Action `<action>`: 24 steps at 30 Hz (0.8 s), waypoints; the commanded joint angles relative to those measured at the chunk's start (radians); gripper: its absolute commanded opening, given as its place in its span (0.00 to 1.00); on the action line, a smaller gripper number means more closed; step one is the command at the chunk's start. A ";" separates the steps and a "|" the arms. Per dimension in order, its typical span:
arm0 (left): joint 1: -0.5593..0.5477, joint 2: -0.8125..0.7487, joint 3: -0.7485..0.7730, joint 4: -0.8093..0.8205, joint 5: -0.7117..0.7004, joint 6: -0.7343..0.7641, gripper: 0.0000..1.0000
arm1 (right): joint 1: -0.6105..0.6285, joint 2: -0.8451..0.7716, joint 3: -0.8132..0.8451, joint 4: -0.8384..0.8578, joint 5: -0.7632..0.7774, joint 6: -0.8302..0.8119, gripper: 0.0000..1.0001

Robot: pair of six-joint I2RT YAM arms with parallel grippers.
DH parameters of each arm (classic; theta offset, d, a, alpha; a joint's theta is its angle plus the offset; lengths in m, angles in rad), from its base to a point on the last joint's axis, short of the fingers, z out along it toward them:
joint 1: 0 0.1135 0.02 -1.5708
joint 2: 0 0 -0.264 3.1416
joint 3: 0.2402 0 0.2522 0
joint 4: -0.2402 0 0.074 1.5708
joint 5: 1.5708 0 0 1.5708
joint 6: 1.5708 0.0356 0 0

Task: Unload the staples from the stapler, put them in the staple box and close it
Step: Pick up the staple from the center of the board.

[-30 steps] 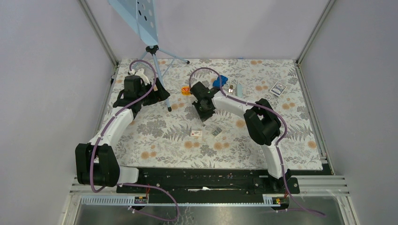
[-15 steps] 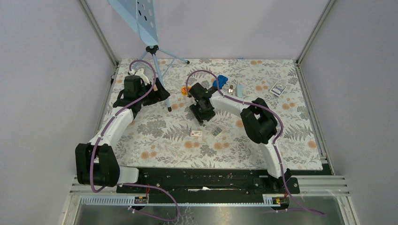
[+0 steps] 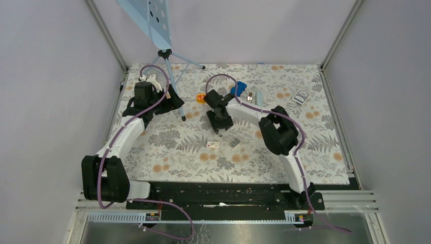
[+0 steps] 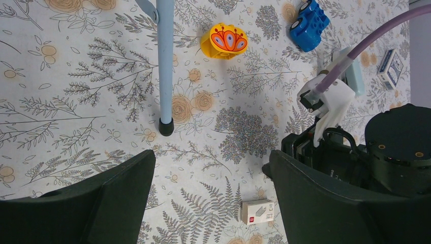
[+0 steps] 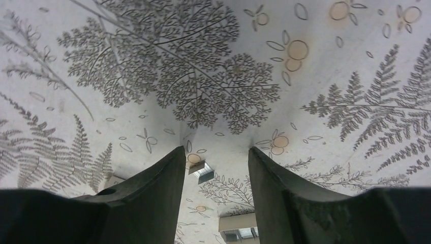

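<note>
I am hovering the right end effector, fingers apart and empty, over the table. The staples are lying loose beside the white box. The left end effector is waiting, wide apart. A low sweep risks scattering the strip.

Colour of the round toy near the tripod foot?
Yellow toy, orange-and-blue petal print on top; clearest in left wrist view.

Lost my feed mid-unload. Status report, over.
Left gripper open, empty. Right gripper open, empty. Staples on mat, seen between right fingers, ungripped. White box nearby.
</note>
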State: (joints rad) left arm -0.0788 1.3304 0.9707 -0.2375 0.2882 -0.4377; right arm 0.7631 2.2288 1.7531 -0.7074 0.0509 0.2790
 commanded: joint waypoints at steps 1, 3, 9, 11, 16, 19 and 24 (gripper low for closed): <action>0.002 -0.018 -0.003 0.040 0.009 -0.001 0.87 | 0.010 0.028 0.030 -0.016 0.122 0.100 0.54; 0.002 -0.017 -0.001 0.040 0.011 -0.001 0.87 | 0.011 0.027 0.017 -0.018 0.131 0.104 0.50; 0.002 -0.017 -0.001 0.040 0.009 -0.001 0.87 | 0.010 -0.012 -0.037 -0.007 0.092 0.078 0.40; 0.002 -0.017 -0.001 0.040 0.008 -0.001 0.87 | 0.012 -0.023 -0.052 -0.006 0.053 0.055 0.40; 0.003 -0.019 -0.001 0.039 0.008 -0.001 0.87 | 0.015 -0.068 -0.111 0.008 -0.009 -0.003 0.41; 0.002 -0.019 -0.003 0.040 0.010 -0.001 0.87 | 0.015 -0.096 -0.144 0.018 -0.036 -0.033 0.41; 0.002 -0.021 -0.003 0.039 0.010 -0.001 0.87 | 0.014 -0.133 -0.178 0.023 -0.015 -0.051 0.42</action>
State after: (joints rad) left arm -0.0788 1.3304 0.9707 -0.2375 0.2886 -0.4377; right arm 0.7654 2.1422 1.6070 -0.6662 0.0505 0.2600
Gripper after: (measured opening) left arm 0.871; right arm 0.415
